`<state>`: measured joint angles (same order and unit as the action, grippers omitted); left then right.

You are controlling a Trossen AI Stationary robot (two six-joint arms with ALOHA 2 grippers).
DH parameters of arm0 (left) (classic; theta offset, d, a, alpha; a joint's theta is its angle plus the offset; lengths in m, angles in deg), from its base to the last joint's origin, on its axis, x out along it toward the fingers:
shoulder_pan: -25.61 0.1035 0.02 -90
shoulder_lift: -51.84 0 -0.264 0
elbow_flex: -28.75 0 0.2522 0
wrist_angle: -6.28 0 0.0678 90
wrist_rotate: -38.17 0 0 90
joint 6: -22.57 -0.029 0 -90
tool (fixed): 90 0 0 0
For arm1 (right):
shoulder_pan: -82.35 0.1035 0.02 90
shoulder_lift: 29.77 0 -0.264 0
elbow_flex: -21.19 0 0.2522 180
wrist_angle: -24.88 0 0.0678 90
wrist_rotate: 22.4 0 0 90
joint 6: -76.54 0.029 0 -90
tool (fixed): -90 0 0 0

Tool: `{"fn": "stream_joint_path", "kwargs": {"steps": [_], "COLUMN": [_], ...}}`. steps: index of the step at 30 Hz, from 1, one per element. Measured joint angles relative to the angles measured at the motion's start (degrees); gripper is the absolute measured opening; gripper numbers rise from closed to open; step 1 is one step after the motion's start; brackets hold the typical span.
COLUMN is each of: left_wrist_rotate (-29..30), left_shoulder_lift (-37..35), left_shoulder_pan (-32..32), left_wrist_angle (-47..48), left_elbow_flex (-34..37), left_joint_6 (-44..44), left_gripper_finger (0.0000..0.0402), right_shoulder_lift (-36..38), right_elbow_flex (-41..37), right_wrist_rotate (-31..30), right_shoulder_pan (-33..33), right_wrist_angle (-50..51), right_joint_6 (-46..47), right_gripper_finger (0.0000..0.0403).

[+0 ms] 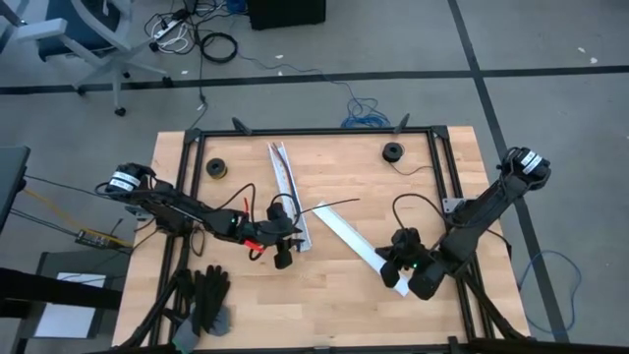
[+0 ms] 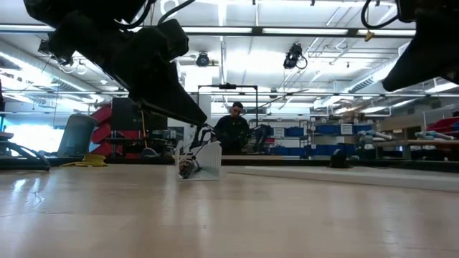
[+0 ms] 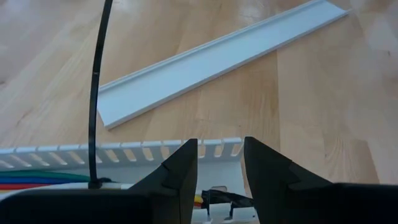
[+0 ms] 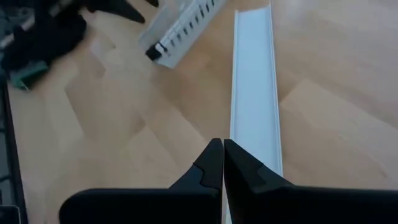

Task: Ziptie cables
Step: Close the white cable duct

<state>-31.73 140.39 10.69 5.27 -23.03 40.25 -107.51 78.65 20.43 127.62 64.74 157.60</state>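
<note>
- Wooden table [image 1: 324,295] inside a dark frame fills the high view, with grey workshop floor around it; the low view looks across to a person [image 2: 234,129] seated far off in the room.
- At the left gripper [image 3: 221,163], the 2 dark fingers stand a little apart with a clear gap, and nothing shows between the tips.
- Just past those tips lies the white slotted channel [image 3: 124,151], and the cables [image 3: 37,179], in green, blue, yellow and red, run along it beside the left fingers.
- A black zip tie [image 3: 95,93] rises from the bundle as a thin strap, its tail arcing free over the table.
- The left gripper sits at the near end of the slotted channel [image 1: 292,192], left of centre, where the red of the cables [image 1: 257,244] peeks out.
- The right gripper [image 4: 222,163] is clenched, fingertips pressed together with nothing between them, hovering over the end of the flat white cover strip [image 4: 255,87] on the table's right half.
- The cables look light, thin and floppy, likely to splay or slip if pinched singly; a hold across the whole bundle, close to the tie, seems best.
- The tie looks springy and slick, so its free tail probably needs a firm pinch near the end.
- Black gloves [image 1: 206,295] and 2 small spools [image 1: 393,151] lie well apart from the work.
</note>
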Motion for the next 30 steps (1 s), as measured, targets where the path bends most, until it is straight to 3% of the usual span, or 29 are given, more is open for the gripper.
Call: {"fn": "stream_joint_path", "kwargs": {"steps": [6,12,16,26,30], "left_wrist_rotate": [0.1,0.81,0.81,0.79,0.79], "left_shoulder_lift": [0.0,0.0,0.0,0.0,0.0], "left_shoulder_pan": [0.0,0.0,0.0,0.0,-0.06], "left_wrist_angle": [-0.96,-1.21,-1.22,-1.24,-1.22], "left_elbow_flex": [0.0,0.0,0.0,0.0,0.0], "left_joint_6": [-0.51,-0.65,-0.58,-0.21,-0.17], "left_gripper_finger": [0.0106,0.0106,0.0106,0.0106,0.0106], "right_shoulder_lift": [0.0,0.0,0.0,0.0,-0.45], "right_elbow_flex": [-1.44,-3.77,-5.07,-7.39,-9.37], "right_wrist_rotate": [1.87,12.92,16.08,24.98,25.95], "right_shoulder_pan": [-0.89,-1.63,-1.52,-1.54,-1.54], "right_wrist_angle": [0.45,0.72,-0.36,-4.78,-5.28], "right_joint_6": [-0.28,-1.19,-1.48,-1.78,1.0], "right_gripper_finger": [0.0,0.0039,0.0099,0.0291,0.0347]}}
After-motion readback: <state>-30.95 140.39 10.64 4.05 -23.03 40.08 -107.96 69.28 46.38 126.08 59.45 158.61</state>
